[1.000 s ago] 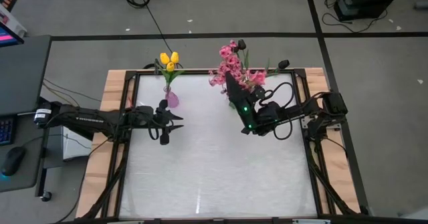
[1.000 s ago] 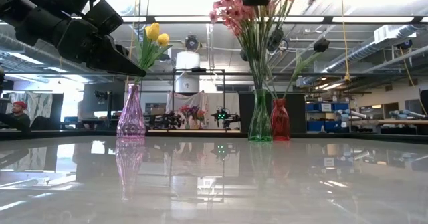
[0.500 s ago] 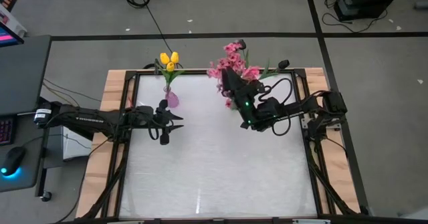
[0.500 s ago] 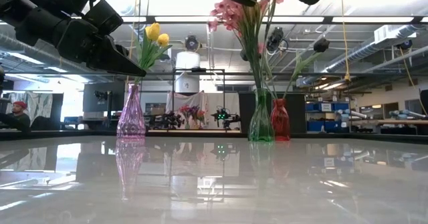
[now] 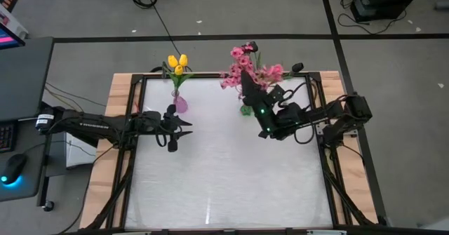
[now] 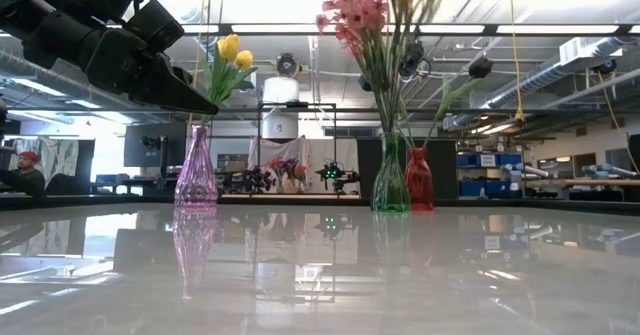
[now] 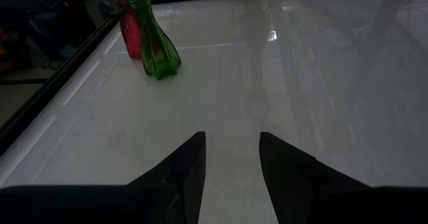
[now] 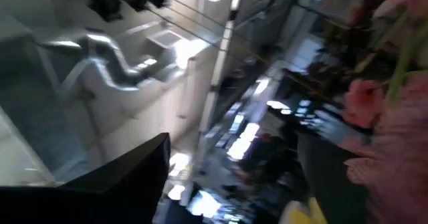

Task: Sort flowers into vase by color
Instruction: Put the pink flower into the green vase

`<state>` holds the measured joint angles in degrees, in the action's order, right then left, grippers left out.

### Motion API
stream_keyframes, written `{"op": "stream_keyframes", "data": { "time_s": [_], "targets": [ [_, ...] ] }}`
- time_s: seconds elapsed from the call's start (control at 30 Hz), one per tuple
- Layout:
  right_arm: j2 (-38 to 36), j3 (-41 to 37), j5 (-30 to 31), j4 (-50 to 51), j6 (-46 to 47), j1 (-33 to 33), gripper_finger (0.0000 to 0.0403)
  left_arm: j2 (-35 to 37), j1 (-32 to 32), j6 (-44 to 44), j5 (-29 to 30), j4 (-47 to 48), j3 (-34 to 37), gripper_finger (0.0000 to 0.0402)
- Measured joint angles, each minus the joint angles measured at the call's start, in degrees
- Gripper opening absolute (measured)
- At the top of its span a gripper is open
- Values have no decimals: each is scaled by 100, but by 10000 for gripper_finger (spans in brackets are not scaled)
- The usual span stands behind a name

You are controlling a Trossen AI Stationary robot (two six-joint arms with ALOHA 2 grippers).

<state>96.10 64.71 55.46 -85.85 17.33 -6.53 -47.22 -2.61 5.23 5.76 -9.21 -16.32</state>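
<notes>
Pink blossom sprays [image 5: 247, 70] stand by their stems in a green vase [image 6: 390, 175] at the table's far edge. A red vase [image 6: 418, 179] beside it holds dark tulips [image 6: 480, 66]. Yellow tulips [image 5: 177, 64] stand in a purple vase [image 6: 196, 170] at the far left. My right gripper [image 5: 243, 81] is open, high among the pink blossoms [image 8: 394, 144], tipped upward, with nothing between its fingers [image 8: 233, 140]. My left gripper [image 5: 188, 128] is open and empty above the table, near the purple vase [image 5: 180, 104]. My right gripper stands among the pink blossoms, which lie beside one finger [image 8: 334, 177]. I cannot tell whether that finger touches them.
The green vase [image 7: 157, 43] and the red vase [image 7: 129, 33] stand close together at the far edge. The white tabletop [image 5: 224, 179] has a dark frame rail [image 5: 130, 165]. Cables loop by the right arm [image 5: 309, 116]. A person [image 6: 25, 170] sits far off in the room.
My right gripper has swung a little toward the table's left edge, then back right, and has risen. The pink sprays leaned left with it and have swung back upright in the green vase.
</notes>
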Motion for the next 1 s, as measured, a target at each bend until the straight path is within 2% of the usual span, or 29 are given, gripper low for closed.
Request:
{"op": "stream_keyframes", "data": {
  "time_s": [0.2, 0.37, 0.6, 0.7, 0.83, 1.0],
  "targets": [
    [-397, 0, 697, 902, 123, -119, 393, 0, 0, 0, 0, 0, 0, 146],
    [-546, 0, 869, 1555, 386, -126, 389, 0, 0, 0, -2, 2, 0, 146],
    [-549, 0, 1488, 1623, 116, -197, 396, 0, 0, 0, 0, 2, 0, 146],
    [-549, 0, 1342, 1629, 26, -209, 396, 0, 0, 0, 0, 2, 0, 146],
    [-547, 0, 568, 1565, 600, -106, 396, 0, 0, 0, 0, 2, 0, 146],
    [-536, 0, 543, 1814, 957, -46, 397, 0, 0, 0, -1, -1, 0, 146]
  ]
}}
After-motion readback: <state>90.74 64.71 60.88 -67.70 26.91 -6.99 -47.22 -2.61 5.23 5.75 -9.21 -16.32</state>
